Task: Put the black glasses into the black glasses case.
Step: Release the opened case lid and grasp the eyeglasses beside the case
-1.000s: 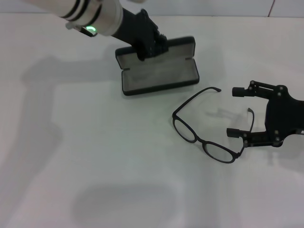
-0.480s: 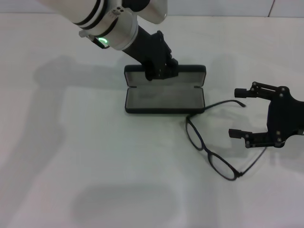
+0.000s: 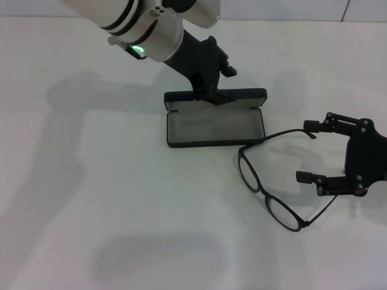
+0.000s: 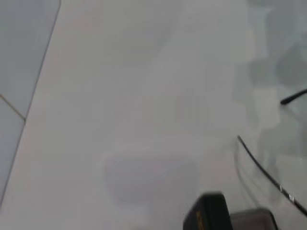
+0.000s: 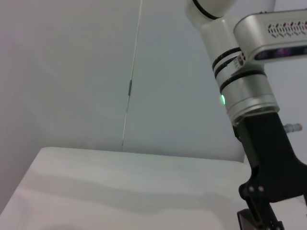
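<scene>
The black glasses case (image 3: pixel 215 128) lies open on the white table, grey lining up, with its lid (image 3: pixel 242 95) standing at the far side. My left gripper (image 3: pixel 211 92) is opening at the lid's edge. The black glasses (image 3: pixel 270 184) lie unfolded just right of the case, one temple touching its front right corner. My right gripper (image 3: pixel 306 151) is open at the temple ends; one temple tip lies by its far finger and the other runs under its near finger. In the left wrist view a corner of the case (image 4: pixel 209 216) with orange lettering shows, and part of the glasses (image 4: pixel 261 168).
The white table (image 3: pixel 91 199) stretches wide on the left and in front. The right wrist view shows my left arm (image 5: pixel 247 91) above the table and a pale wall behind.
My left gripper has dragged the case to the right and nearer. The case has pushed the glasses, which have turned and slid right. My right gripper has shifted slightly right and nearer.
</scene>
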